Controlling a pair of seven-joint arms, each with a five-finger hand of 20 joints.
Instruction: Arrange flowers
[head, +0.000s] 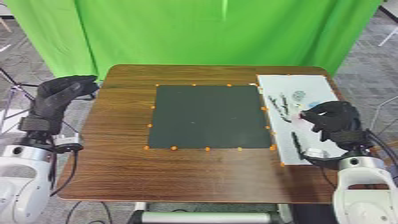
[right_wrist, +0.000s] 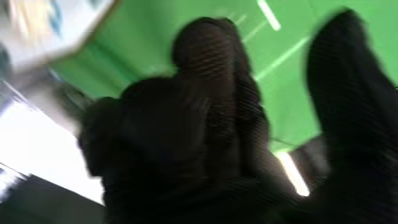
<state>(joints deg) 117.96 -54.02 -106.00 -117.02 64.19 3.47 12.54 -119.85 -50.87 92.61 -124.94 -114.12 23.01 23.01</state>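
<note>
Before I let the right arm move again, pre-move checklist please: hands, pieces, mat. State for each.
1. Left hand away from the dark mat: ok, out past the table's left edge.
2. Right hand at the white sheet: ok, over its right side.
3. Right hand's thumb apart from its fingers: ok, green backdrop shows between.
4. Dark slender pieces on the dark mat: not ok, they lie on the white sheet.
5. Right hand touching a piece: no.
</note>
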